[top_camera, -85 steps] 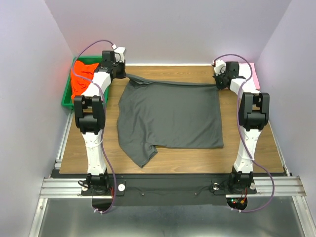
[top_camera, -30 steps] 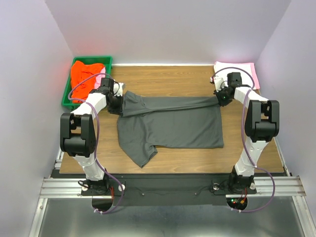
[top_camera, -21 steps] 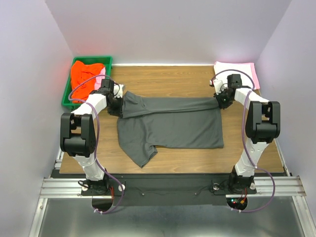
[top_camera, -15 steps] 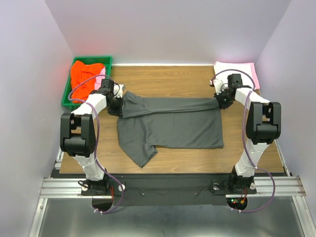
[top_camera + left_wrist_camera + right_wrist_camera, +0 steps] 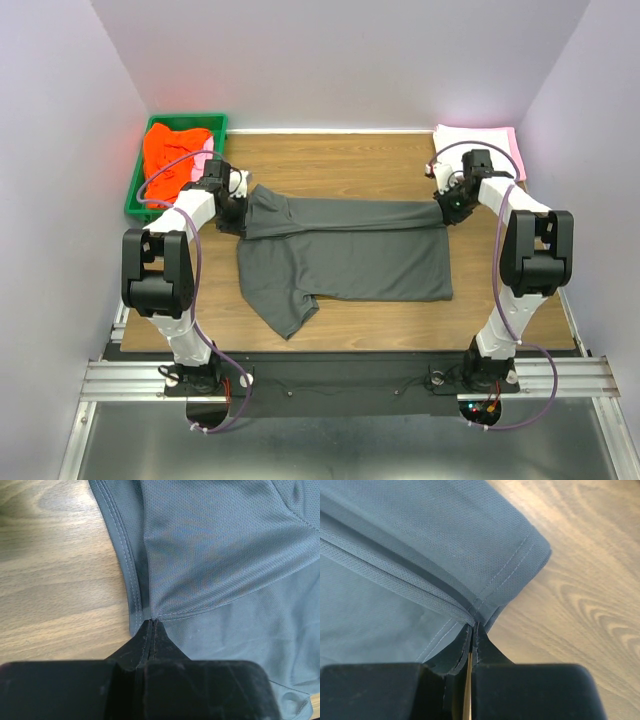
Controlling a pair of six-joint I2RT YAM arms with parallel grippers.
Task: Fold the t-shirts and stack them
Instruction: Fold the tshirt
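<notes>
L tool [image 5: 151,622] pinching grey shirt [image 5: 345,255] far-left corner | R tool [image 5: 472,626] pinching far-right corner | long axis L-R btwn tools, free half lies nearward

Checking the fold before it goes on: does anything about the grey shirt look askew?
Yes. On the grey t-shirt, the near-left sleeve sticks out past the near edge, unfolded. The left pincer and right pincer pinch its folded-over far edge.
</notes>
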